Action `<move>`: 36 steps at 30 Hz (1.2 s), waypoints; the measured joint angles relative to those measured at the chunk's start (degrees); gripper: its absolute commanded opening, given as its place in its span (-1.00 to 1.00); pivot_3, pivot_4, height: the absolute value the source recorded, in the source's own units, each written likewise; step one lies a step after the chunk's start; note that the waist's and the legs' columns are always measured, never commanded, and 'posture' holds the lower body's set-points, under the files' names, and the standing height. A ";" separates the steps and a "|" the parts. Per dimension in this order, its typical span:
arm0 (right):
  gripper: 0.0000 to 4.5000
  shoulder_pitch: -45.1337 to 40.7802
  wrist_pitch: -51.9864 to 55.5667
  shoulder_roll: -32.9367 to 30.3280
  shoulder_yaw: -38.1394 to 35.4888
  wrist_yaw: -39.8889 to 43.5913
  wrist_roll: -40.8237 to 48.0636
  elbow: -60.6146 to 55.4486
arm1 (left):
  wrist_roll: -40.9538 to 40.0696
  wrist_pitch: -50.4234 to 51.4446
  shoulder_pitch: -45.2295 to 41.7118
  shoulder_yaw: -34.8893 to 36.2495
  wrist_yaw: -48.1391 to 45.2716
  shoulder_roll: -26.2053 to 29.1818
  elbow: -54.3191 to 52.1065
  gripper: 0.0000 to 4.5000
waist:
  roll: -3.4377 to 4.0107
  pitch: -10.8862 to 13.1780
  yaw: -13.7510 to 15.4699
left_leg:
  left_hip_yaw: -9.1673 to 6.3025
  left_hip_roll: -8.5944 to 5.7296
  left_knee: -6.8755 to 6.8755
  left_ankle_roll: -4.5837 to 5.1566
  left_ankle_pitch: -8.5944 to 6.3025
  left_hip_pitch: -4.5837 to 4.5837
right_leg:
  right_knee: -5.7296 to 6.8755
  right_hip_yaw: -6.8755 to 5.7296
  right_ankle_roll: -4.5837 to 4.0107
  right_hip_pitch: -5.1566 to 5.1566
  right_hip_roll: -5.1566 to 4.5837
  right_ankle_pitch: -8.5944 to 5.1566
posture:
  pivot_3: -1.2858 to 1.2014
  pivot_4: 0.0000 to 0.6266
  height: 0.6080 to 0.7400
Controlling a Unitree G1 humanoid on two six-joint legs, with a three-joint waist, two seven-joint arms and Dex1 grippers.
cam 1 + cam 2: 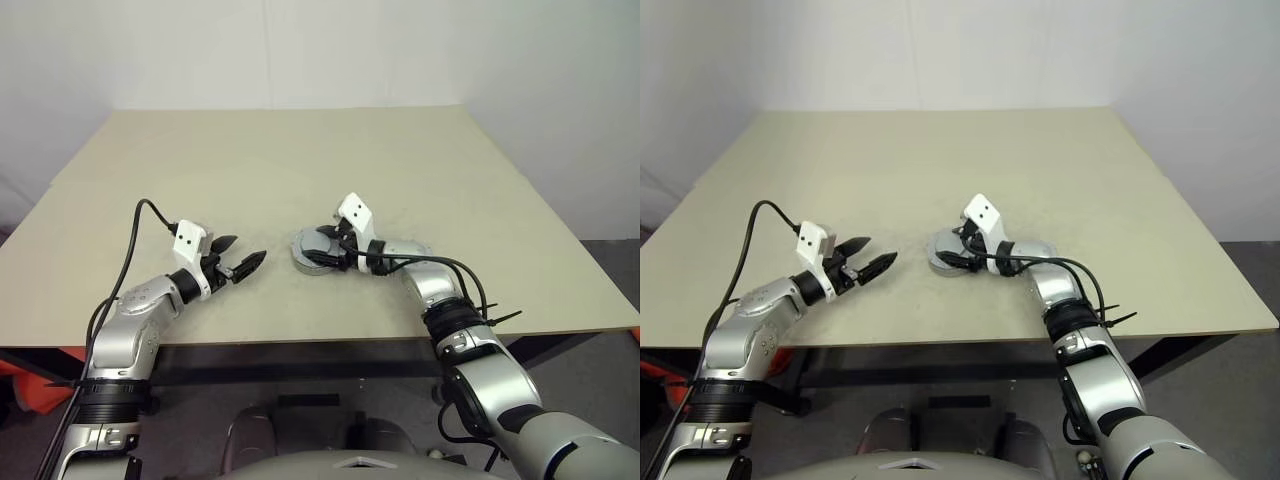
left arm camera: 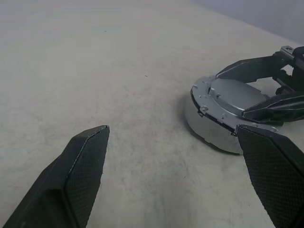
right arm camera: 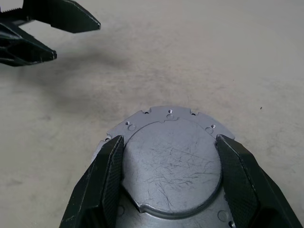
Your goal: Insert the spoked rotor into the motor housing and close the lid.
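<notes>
Now notched grey lid [image 3: 171, 164] atop motor housing [image 2: 209, 130]

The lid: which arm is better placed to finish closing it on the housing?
Probably the right. The right gripper already straddles the lid, which sits on the motor housing. The left gripper hangs open above the table, apart from them.

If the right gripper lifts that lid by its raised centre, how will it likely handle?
The lid looks like scratched bare metal, so probably rigid and not fragile. The right gripper straddles its smooth round centre, so it may slip or twist between the fingers. It is flat, sitting on the housing, so it is unlikely to roll, though it could catch on its notched edge.
</notes>
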 measured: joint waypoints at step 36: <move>0.31 -2.55 -3.56 1.15 0.65 -1.92 -2.28 6.03 | -2.48 7.88 -17.83 -2.99 4.01 -11.88 20.65 -0.98 | -0.01 -0.01 -0.03 | -0.02 -0.01 -0.01 -0.02 0.02 0.69 | 0.00 0.01 0.04 0.68 0.00 0.01 | 0.03 -1.00 1.00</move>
